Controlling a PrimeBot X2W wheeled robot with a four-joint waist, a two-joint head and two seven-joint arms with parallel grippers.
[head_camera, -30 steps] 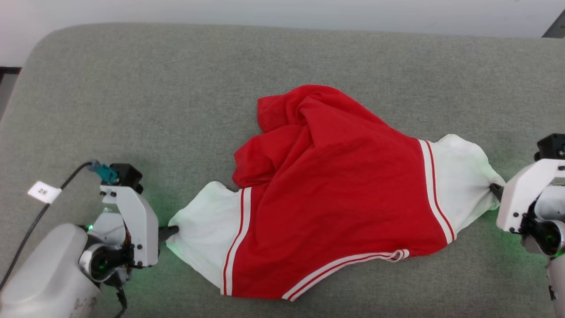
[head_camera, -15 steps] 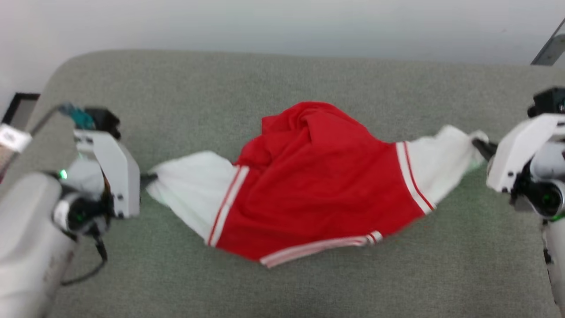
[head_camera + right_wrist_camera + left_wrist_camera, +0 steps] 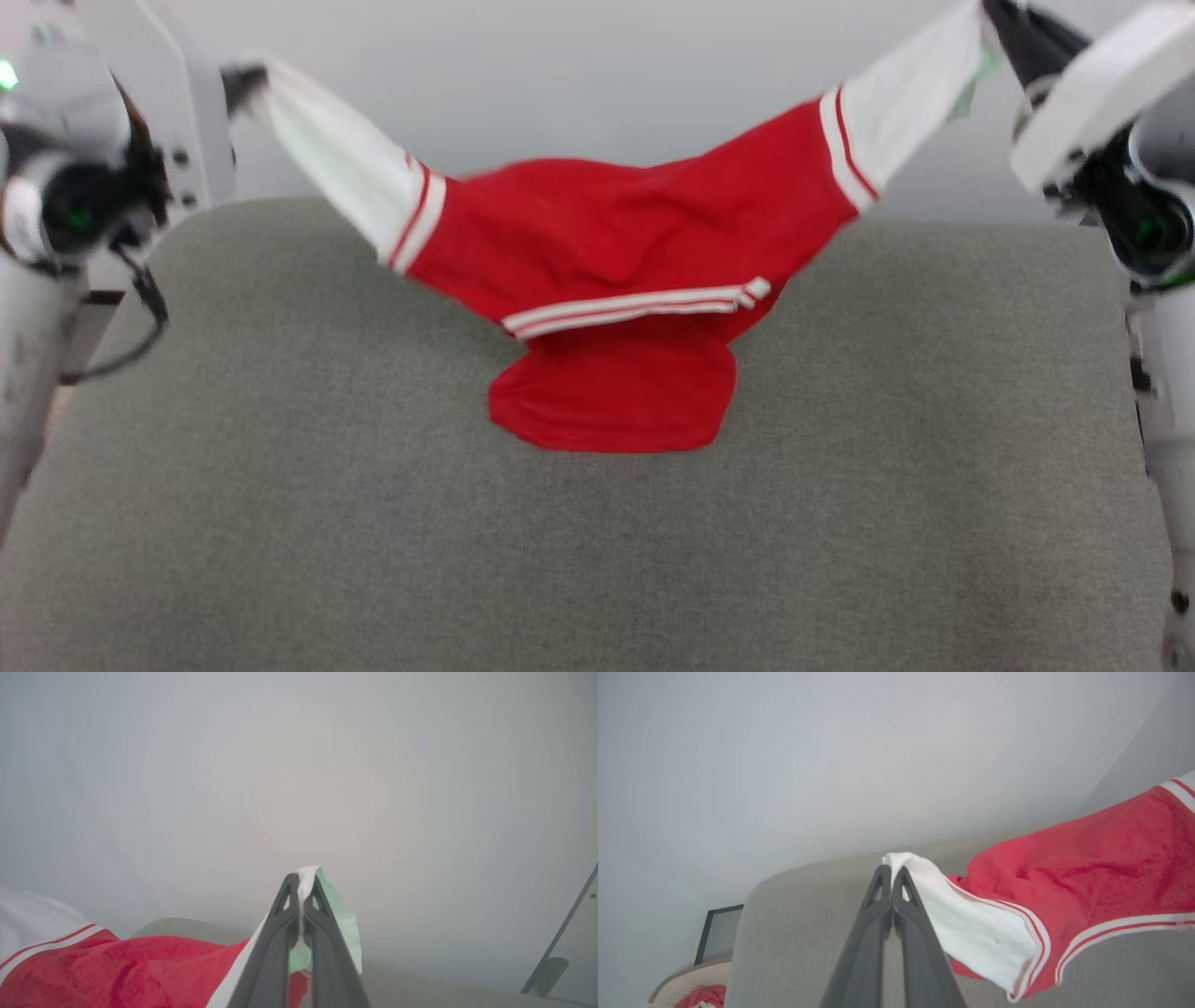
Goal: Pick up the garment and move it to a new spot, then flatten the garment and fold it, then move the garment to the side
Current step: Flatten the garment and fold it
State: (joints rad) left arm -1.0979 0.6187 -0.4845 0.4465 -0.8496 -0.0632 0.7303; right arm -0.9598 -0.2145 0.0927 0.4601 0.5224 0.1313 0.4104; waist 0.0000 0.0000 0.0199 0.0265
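Garment: We hold the red jersey shirt up in the air by both white sleeve ends, so that it sags between our two arms like a hammock above the grey fabric-covered tabletop.
Left gripper: The left gripper is high at the left of the head view, closed tight on the tip of the left white sleeve end. In the left wrist view, white cloth bunches at the tips of the pressed-together fingers.
Right gripper: The right gripper is at the top right of the head view, clamped on the right white sleeve end. In the right wrist view a thin fold of white cloth is pinched between its dark fingers, tinted green on one side.
Trim: A white-and-red striped band runs across the sagging middle of the shirt.
Lowest fold: A rounded red lobe hangs below the band, low over the tabletop; we cannot tell whether it touches.
Backdrop: A plain pale wall stands behind the shirt.
Edge of scene: In the left wrist view, a beige perforated basket with a red cloth bundle sits beyond the tabletop's rounded corner.
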